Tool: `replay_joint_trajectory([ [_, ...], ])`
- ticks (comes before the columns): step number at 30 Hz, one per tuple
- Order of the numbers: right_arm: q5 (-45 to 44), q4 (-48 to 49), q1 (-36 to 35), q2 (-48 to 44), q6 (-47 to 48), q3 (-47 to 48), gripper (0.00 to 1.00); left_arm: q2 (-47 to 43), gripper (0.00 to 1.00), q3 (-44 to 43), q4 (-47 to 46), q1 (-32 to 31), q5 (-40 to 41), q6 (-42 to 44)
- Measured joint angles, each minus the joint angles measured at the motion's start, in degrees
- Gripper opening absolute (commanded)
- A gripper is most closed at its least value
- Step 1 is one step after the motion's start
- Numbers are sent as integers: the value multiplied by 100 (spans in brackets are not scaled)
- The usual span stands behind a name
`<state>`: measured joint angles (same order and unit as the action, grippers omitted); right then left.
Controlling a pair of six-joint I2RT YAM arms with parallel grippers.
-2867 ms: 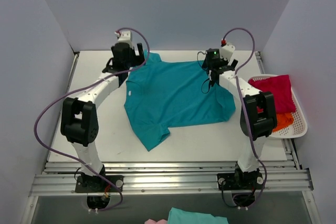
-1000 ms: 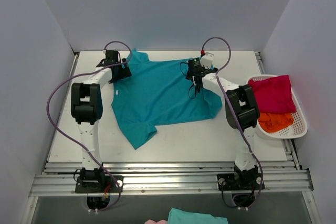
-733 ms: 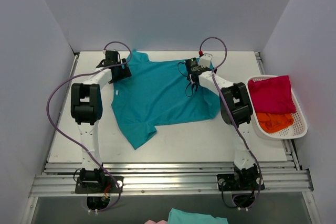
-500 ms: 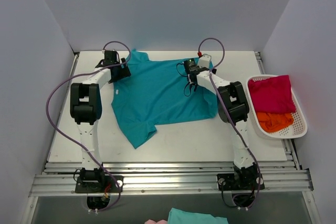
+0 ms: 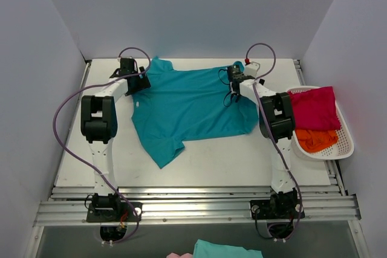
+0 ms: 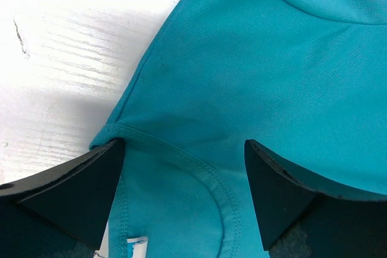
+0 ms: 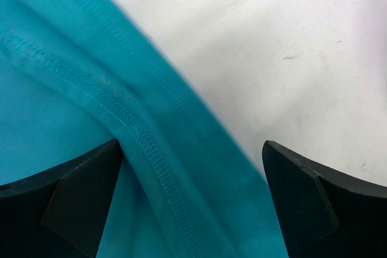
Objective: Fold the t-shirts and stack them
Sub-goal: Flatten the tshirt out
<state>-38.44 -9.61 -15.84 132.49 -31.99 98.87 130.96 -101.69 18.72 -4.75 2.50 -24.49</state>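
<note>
The teal-blue t-shirt [image 5: 193, 107] lies spread flat on the middle of the white table [image 5: 242, 161], with one sleeve pointing to 7 o'clock, toward the arm bases. At 3 o'clock the white basket [image 5: 344, 146] holds the orange t-shirt [image 5: 315, 140] and, behind it, the crimson-pink t-shirt [image 5: 314, 106]. Farther, at 11 o'clock, the left gripper [image 6: 181, 149] stands with its jaws wide apart over a curved seam of the teal cloth, gripping nothing. At 1 o'clock the right gripper [image 7: 192, 146] is also wide apart, over the stitched edge of the same shirt, beside bare table.
</note>
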Motion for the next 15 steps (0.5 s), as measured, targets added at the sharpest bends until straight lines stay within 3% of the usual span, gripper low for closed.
replay_joint_trajectory([
  [15, 289, -9, 861, -411, -87, -533, 98, -2, 89, -2, 2, -2, -4, -44],
])
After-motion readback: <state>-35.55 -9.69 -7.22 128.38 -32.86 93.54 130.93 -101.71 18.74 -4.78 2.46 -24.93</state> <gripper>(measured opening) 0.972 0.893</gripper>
